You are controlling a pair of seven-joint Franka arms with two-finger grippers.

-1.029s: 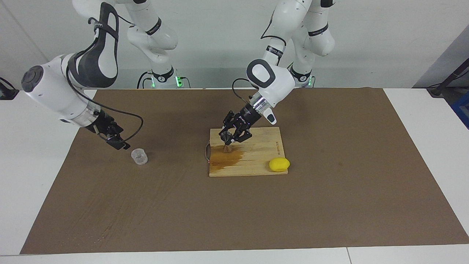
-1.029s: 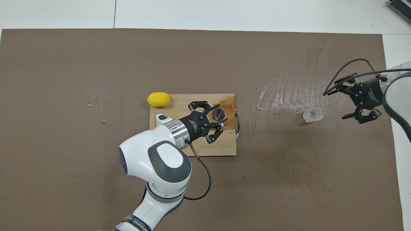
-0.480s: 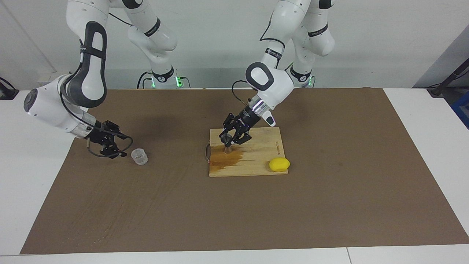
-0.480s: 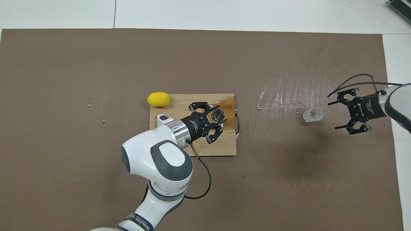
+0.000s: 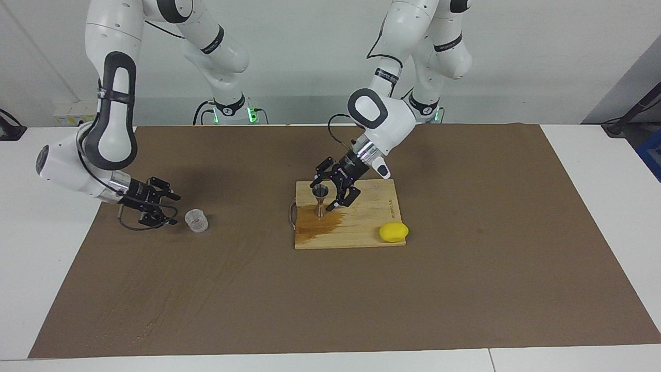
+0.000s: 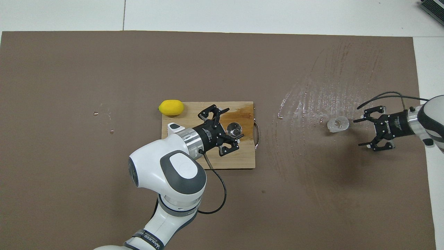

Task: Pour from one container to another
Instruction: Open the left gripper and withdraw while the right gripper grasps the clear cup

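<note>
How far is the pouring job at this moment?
Done: the jigger stands upright on the cutting board, with the open left gripper beside it. In hand: the open right gripper sits low beside the clear cup, not gripping. Left: grasp, lift, pour.

White arms (image 5: 111, 67), black claws, black cables

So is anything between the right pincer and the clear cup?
No. In both views only bare brown mat separates the right pincer from the clear cup; its open fingers stop just short of it.
</note>
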